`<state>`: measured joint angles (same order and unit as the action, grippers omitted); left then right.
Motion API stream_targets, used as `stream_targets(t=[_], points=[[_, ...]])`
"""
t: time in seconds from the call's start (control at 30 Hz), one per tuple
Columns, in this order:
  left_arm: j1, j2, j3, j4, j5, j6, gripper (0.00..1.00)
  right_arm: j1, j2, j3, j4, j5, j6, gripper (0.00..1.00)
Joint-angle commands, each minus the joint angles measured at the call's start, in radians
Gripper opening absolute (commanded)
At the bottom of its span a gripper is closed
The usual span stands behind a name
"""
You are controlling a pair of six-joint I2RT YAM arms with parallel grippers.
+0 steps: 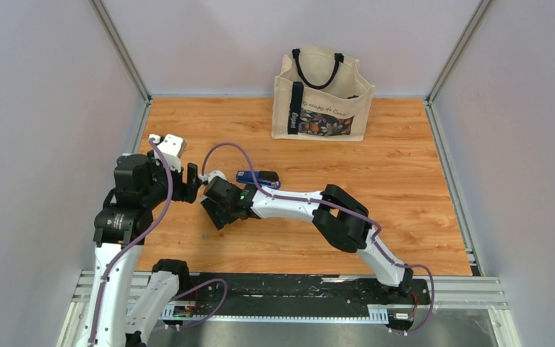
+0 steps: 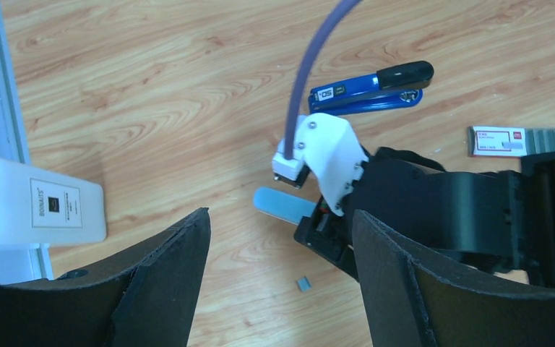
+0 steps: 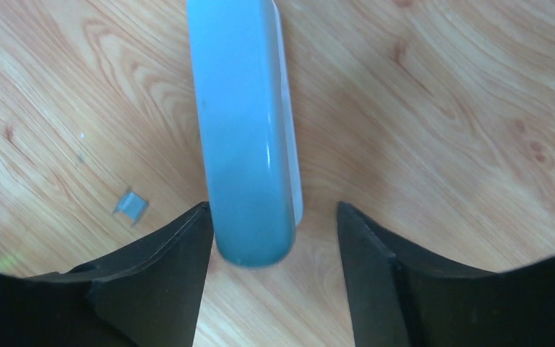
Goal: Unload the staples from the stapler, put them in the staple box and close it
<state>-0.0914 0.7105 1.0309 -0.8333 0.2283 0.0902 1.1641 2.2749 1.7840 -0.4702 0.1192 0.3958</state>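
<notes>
Even, bright light leaves soft shadows (wrist views slightly blurred) and glare on the pale bar (image 3: 249,144).

Table (image 1: 405,181): orange-brown wood grain, darker streaks.
Tote bag (image 1: 323,94): cream canvas, black handles, dark panel with multicoloured floral print.
Stapler (image 2: 372,90): dark blue body, black end, small white label with dark print.
Staples (image 3: 130,204): tiny grey metal piece.
Elongated object (image 3: 246,130): pale grey-blue, glossy, whitish edge.
Small flat box (image 2: 497,140): white, red label band.
Bottle (image 2: 36,206): white, pale label with dark square.
Cable (image 2: 311,65): purple.
Right arm (image 1: 289,204): white shells, black joints.
</notes>
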Motion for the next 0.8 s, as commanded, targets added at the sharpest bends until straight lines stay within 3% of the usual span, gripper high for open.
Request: stream_targets(t=[0.0, 0.23, 0.4, 0.77], points=[[0.038, 0.012, 0.024, 0.028, -0.012, -0.041, 0.80, 0.002, -0.147, -0.078, 0.034, 0.020, -0.021, 0.68], [0.081, 0.040, 0.032, 0.030, 0.003, -0.050, 0.81, -0.029, -0.337, -0.215, 0.056, 0.025, -0.127, 0.75], [0.081, 0.073, 0.000, 0.020, 0.023, -0.035, 0.82, -0.135, -0.406, -0.248, 0.018, 0.020, -0.193, 0.76], [0.081, 0.076, -0.065, 0.000, 0.121, 0.058, 0.84, -0.285, -0.299, -0.150, -0.039, -0.019, -0.350, 0.81]])
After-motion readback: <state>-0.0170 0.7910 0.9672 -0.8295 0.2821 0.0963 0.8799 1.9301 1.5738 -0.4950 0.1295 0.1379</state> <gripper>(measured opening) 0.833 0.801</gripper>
